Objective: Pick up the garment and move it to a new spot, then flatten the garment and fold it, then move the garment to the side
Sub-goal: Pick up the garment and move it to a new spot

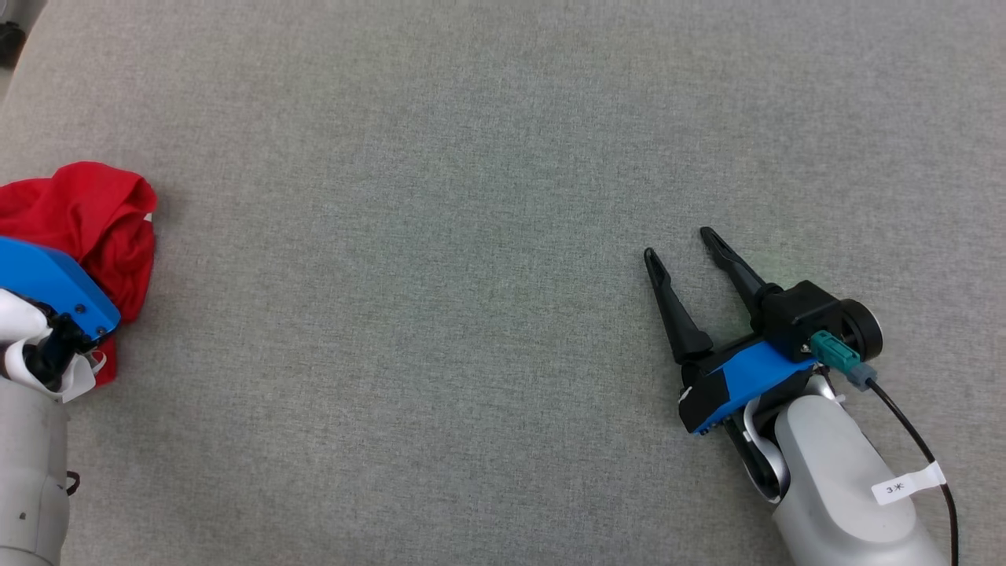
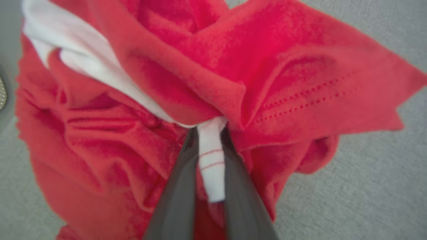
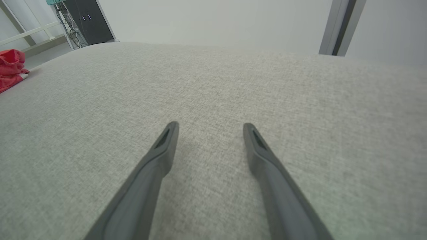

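The right pincer (image 1: pixel 679 244) hovers low over the grey fabric surface (image 1: pixel 440 236), fingers spread wide and empty, pale forearm (image 1: pixel 841 472) angled inward. Far to its left, the left pincer (image 2: pixel 209 133) clamps a white trim of the crumpled red garment (image 2: pixel 293 83). Beyond the surface stands a dark cabinet (image 3: pixel 86 20).

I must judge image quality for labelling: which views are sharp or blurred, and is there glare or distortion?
Head view: sharp, evenly lit, no glare. Left wrist view: garment blurred close up, left fingers out of focus. Right wrist view: wide angle bends the table edge, right fingers slightly soft.
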`<state>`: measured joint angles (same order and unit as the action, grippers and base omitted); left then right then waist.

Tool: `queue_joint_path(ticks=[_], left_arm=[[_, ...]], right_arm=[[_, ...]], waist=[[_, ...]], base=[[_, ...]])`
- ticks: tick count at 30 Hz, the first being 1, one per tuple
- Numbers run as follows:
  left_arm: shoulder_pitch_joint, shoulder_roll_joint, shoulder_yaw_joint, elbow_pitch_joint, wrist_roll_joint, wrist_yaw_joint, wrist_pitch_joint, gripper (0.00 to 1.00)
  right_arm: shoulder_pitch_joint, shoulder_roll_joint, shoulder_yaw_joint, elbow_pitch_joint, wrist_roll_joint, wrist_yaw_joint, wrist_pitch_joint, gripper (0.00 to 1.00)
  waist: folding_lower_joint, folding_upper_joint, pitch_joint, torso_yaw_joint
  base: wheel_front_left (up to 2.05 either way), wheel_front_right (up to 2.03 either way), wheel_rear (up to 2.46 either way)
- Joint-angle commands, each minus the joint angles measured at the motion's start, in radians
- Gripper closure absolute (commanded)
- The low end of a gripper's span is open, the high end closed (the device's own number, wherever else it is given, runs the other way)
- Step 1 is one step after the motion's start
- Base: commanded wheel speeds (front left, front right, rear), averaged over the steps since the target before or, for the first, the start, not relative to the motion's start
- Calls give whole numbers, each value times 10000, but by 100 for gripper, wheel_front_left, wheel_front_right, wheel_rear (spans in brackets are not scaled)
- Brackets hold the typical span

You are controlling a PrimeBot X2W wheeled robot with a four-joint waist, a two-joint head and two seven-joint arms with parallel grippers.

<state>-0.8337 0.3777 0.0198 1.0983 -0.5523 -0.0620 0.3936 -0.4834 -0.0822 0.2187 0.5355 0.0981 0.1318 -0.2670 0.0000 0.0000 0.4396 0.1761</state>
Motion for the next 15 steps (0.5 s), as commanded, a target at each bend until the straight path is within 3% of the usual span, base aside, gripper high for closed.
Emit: queue_joint_path(ticks=[1, 7, 15], left_arm=[[122, -2, -86, 114, 84, 40, -103, 100], [-573, 200, -409, -635, 384, -336, -1329, 100], [-1253, -36, -1495, -1829, 626, -696, -2256, 100]], right_arm=[[264, -165, -136, 346, 32, -20, 54, 0], [368, -14, -243, 342, 136, -19, 42, 0], [502, 214, -245, 347, 319, -14, 32, 0]], waist=[[0, 0, -79, -42], [0, 0, -460, -142], [0, 0, -1159, -667]], base=[[0, 0, 0], [0, 0, 0], [0, 0, 0]])
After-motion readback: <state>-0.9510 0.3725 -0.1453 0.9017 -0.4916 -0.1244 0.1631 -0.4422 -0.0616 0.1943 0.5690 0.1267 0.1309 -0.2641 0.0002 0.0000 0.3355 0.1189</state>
